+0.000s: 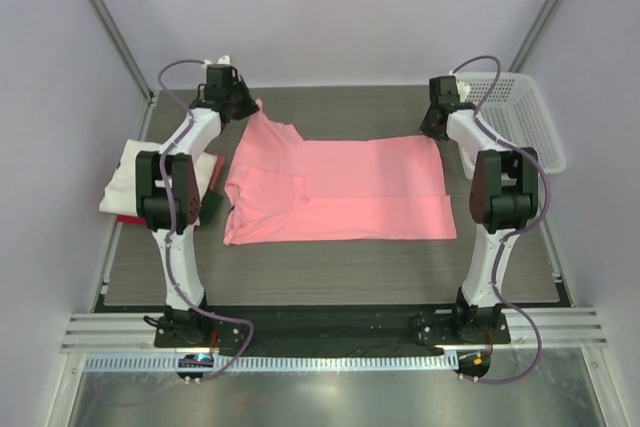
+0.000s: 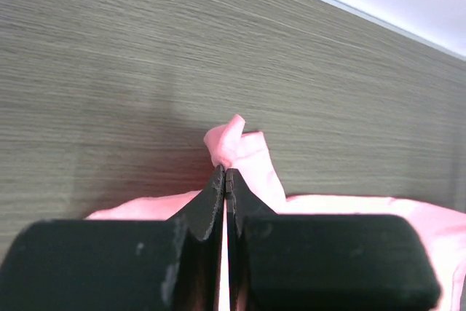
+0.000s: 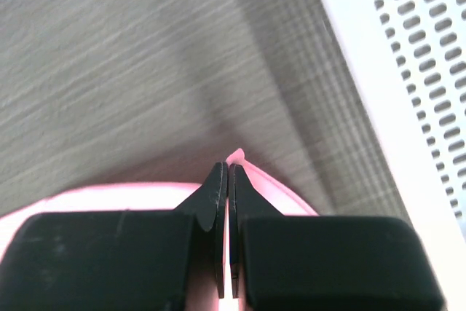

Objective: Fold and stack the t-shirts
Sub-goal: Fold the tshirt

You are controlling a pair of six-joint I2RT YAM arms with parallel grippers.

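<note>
The two arm bases, left (image 1: 185, 317) and right (image 1: 470, 322), stand at the near edge of the grey wood-grain table (image 1: 330, 267).

At the table's left edge lies a folded white t-shirt (image 1: 122, 182), partly hidden by the left arm, with the edge of a red t-shirt (image 1: 128, 218) showing beneath it.

The left gripper (image 1: 238, 99) reaches to the far left of the table. In its wrist view the black fingers (image 2: 207, 205) are pressed together on a pinched tuft of the salmon-pink t-shirt (image 2: 244, 154).

The pink t-shirt lies flat across the middle of the table (image 1: 340, 192), its sleeves to the left and its hem to the right.

The right gripper (image 1: 436, 125) sits at the shirt's far right corner. Its fingers (image 3: 212, 194) are clamped together on a sliver of pink cloth.

Just right of it, the white mesh basket (image 1: 525, 122) stands at the table's far right corner.
</note>
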